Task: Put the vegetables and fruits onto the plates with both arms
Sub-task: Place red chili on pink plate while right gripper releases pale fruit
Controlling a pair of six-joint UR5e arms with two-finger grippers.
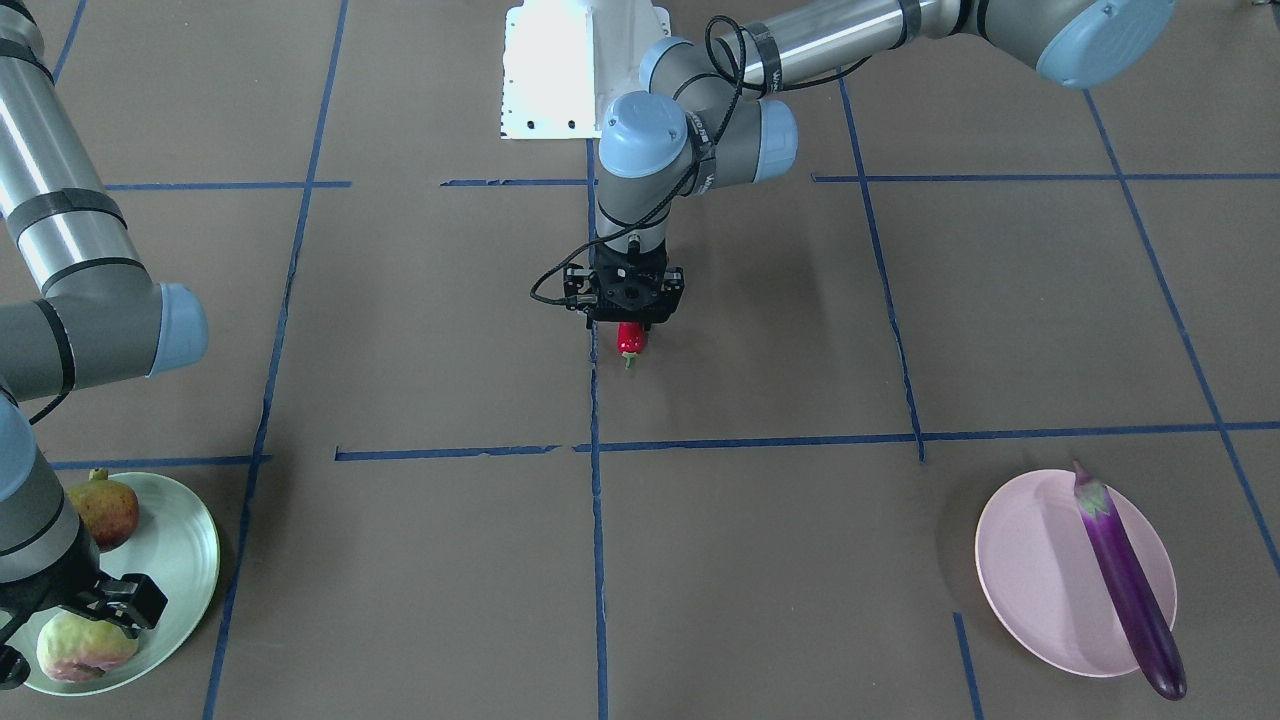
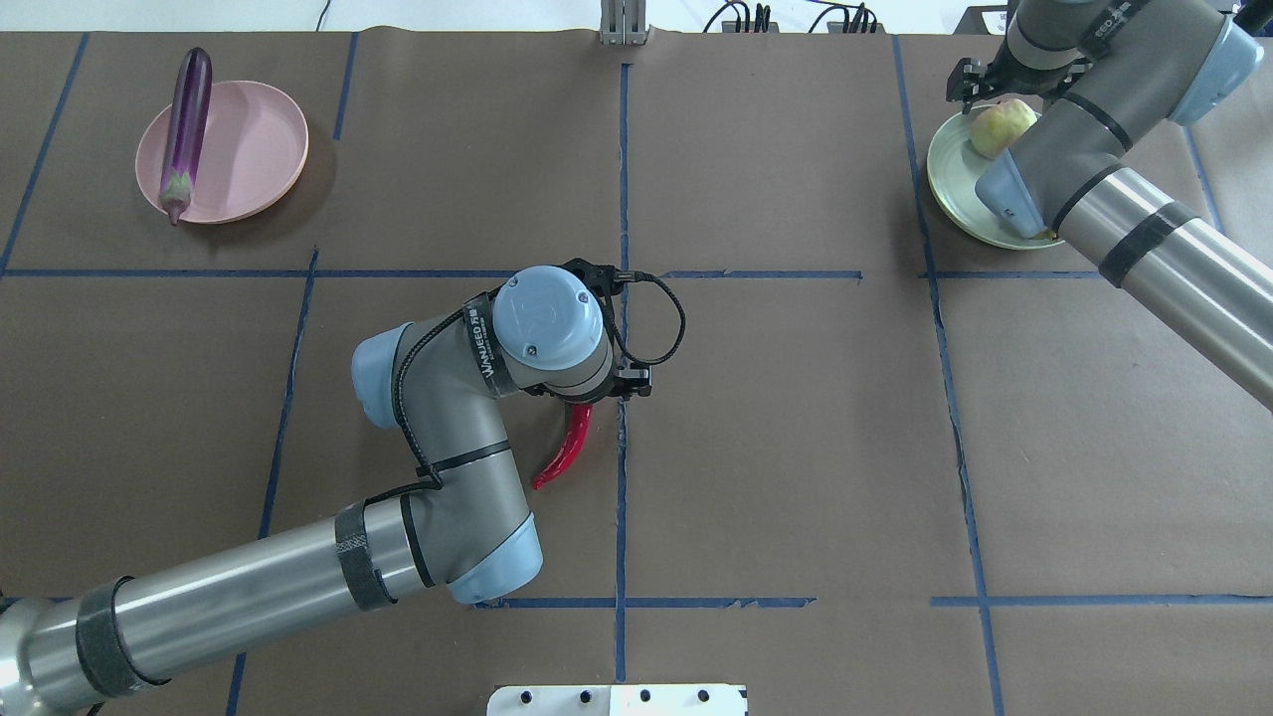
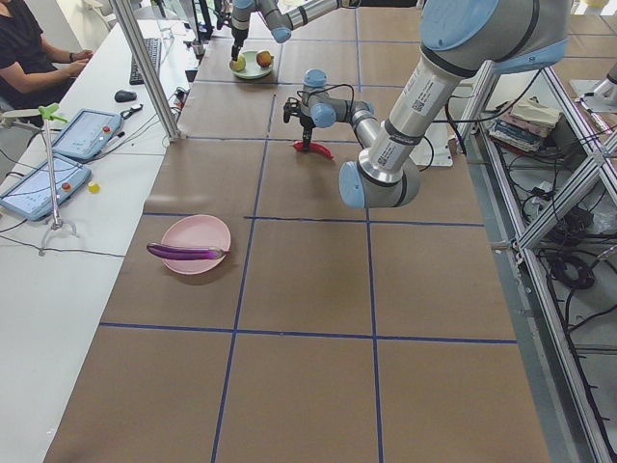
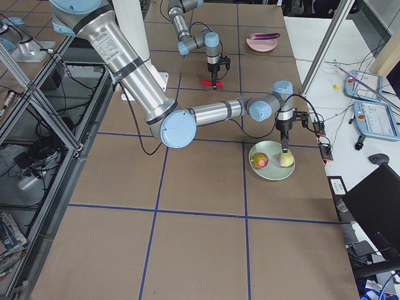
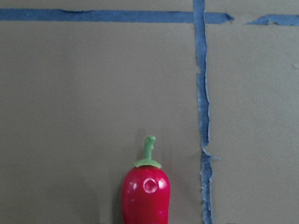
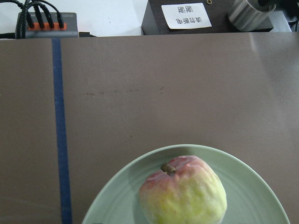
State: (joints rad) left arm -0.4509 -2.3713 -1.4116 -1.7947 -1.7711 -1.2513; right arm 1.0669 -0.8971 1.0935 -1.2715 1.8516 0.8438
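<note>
While the left end effector (image 1: 630, 322) points straight down onto the chili (image 2: 562, 452), its jaws are still wide apart, not yet pinching it. That chili lies on the surface (image 1: 800, 330) at centre, beside a tape line (image 1: 595, 400). It looks light, stiff and glossy, so probably slippery and apt to roll. The thick shoulder below the stem (image 5: 149, 149), taken across its width, seems the best hold. The right end effector (image 4: 284, 147), fully open, hovers over the pale fruit (image 1: 85, 645) on the green plate (image 1: 190, 560).

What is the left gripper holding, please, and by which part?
Nothing yet: the left gripper is over the chili pepper near its stem, jaws still open.
</note>
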